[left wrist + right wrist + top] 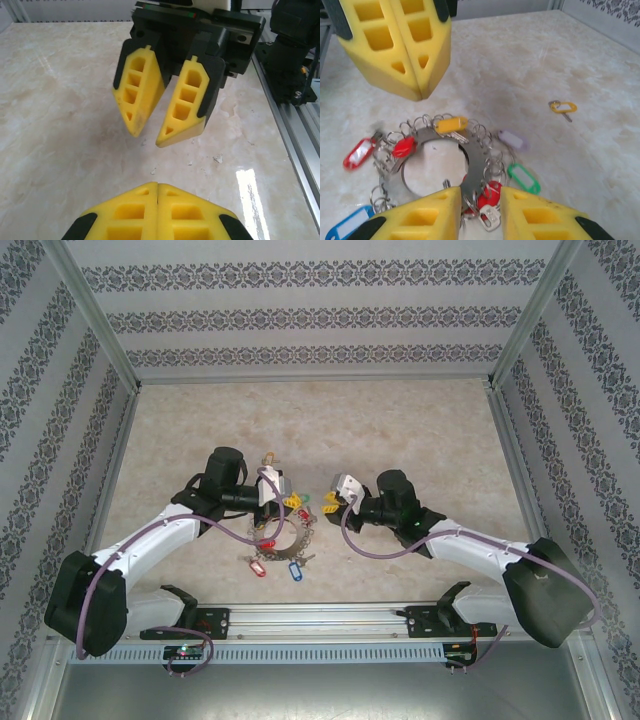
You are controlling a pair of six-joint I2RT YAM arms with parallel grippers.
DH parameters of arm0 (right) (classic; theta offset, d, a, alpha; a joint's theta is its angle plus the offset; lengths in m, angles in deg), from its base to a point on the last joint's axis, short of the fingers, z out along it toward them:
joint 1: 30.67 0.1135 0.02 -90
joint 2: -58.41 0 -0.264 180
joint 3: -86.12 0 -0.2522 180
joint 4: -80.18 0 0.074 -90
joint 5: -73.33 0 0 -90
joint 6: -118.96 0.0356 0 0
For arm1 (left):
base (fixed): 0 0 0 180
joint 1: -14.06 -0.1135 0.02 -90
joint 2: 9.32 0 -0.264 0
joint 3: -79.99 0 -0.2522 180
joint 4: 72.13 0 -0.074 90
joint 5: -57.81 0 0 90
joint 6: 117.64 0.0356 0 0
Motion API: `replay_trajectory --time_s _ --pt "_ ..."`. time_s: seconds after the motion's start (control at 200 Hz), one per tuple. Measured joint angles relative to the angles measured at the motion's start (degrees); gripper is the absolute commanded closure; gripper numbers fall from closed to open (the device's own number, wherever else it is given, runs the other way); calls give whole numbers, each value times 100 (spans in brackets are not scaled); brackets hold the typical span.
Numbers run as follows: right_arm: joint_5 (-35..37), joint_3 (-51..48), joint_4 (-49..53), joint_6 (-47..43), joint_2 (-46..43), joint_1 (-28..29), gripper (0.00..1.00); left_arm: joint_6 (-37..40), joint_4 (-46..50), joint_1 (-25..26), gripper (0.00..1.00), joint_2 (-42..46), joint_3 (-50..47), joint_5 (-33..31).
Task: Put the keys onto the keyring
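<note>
Right hand (480, 195), narrowly parted, empty, hovers over the keyring (476, 159); the loose yellow-tagged key (563, 107) lies ahead-left, nearer the shut left hand (418, 91).

1. Your tabletop (400, 430): pale beige marble pattern, with a bright patch of glare (248, 192).
2. Your walls (300, 310): white, crossed by dark ornamental bands, on three sides.
3. Aluminium posts (92, 315) at the far corners; a rail (320, 615) along your near edge.

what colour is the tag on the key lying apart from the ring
The lone key has a yellow tag; clearest in right wrist view.
</note>
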Motion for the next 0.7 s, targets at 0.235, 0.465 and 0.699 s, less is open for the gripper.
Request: replay_trajectory --time_s 0.235,0.465,0.699 --pt "361 398 579 -101 444 339 66 -1902 -22 -439 71 275 -20 -1480" --pt "616 1207 986 -203 981 798 66 -3906 1344 -841 26 1268 125 -3429" --pt "476 2243 1222 -1145 2374 1357 72 -5692 2605 -1875 24 715 221 -3954"
